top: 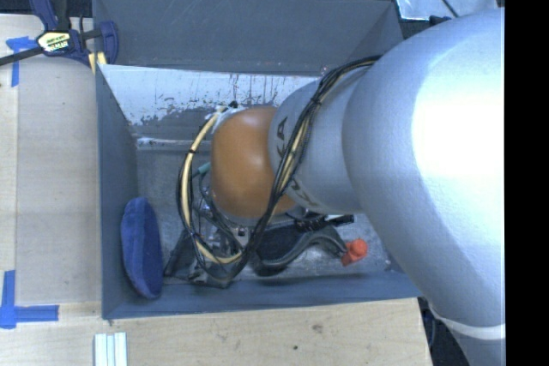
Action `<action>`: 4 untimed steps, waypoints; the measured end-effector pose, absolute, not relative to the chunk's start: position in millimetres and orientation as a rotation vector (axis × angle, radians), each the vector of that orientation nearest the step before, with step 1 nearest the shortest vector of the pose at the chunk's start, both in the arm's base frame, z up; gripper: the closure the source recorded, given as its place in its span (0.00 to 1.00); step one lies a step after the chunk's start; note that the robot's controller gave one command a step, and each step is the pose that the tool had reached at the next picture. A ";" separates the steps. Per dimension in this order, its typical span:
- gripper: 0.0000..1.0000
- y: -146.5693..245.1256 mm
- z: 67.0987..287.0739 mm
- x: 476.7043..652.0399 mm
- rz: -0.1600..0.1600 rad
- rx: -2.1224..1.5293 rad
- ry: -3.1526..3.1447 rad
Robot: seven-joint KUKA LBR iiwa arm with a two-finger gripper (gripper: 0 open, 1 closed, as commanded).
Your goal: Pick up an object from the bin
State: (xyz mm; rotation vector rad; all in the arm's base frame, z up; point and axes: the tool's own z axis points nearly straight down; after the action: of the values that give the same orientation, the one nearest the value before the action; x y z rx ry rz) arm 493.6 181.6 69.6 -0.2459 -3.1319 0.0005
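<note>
My gripper point(208, 225) is down in the bin's front middle, its dark body showing under the arm's wrist among yellow and black cables. A dark, flat black thing point(183, 260) lies just beside it at the front wall, and I cannot tell whether they touch. To the left, a blue oblong padded thing point(141, 246) rests against the left wall, apart from the gripper. On the right, a black curved tool with an orange tip point(353, 249) lies on the floor by the front wall.
The large silver arm and its orange wrist cover hide most of the bin's middle and right. Bare, scuffed floor shows at the back left, under the far wall.
</note>
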 end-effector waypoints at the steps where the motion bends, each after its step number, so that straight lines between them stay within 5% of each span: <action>1: 0.00 181.2 69.5 494.0 0.000 -0.246 -3.132; 2: 1.00 181.0 70.2 494.7 -0.001 -0.247 -3.134; 4: 1.00 180.0 111.3 497.6 -0.003 -0.250 -3.137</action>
State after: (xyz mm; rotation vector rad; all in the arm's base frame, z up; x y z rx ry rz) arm 497.6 180.0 111.3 -0.2500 -3.1369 -0.0028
